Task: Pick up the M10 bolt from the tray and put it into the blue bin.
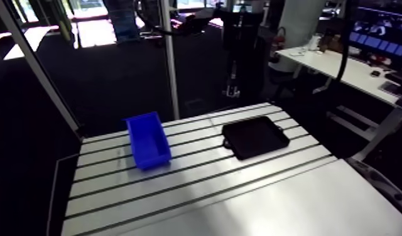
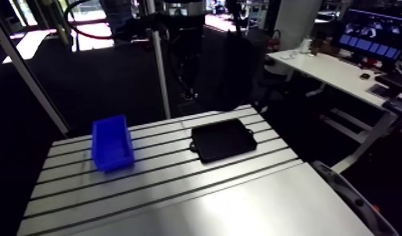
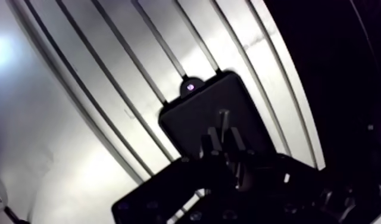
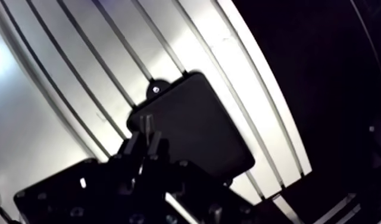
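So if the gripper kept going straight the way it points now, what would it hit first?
Most likely the black tray, which lies right ahead of the gripper in the wrist view. How high above it the gripper stands is unclear. The blue bin sits apart from the tray, out of that line.

- bin (image 1: 147, 139) and tray (image 1: 255, 136) both sit on table (image 1: 241, 201), toward its far side
- tray lies right of bin, well apart

Slotted table (image 1: 241, 201) with tray (image 1: 255, 137), blue bin (image 1: 147, 141)
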Available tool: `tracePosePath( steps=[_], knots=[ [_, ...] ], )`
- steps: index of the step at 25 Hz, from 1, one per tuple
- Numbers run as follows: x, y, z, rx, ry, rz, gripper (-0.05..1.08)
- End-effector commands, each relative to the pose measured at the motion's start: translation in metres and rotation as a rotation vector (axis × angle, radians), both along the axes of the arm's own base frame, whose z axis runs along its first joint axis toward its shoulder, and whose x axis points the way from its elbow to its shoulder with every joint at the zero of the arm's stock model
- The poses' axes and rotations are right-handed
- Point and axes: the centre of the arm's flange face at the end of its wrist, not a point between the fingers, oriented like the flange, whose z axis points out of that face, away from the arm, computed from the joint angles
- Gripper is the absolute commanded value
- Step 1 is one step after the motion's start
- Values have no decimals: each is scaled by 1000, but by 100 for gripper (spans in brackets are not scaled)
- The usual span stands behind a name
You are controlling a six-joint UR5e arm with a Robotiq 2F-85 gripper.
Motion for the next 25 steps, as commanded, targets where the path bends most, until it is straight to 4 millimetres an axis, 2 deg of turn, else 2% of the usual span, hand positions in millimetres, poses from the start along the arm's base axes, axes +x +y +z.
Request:
tracePosePath(
  steps=[1,8,12,15,18,22,25],
  knots=[
    [-8,-96,15,22,26,399,103],
    [-1,-154,12,22,21,614,102],
    [2,-184,-1,16,2,671,102],
    [-3,-197,-11,19,11,690,102],
    [-11,-202,-21,21,17,692,102],
    [-23,-223,-37,18,17,715,102],
    [-30,-232,-41,16,21,721,102]
  ],
)
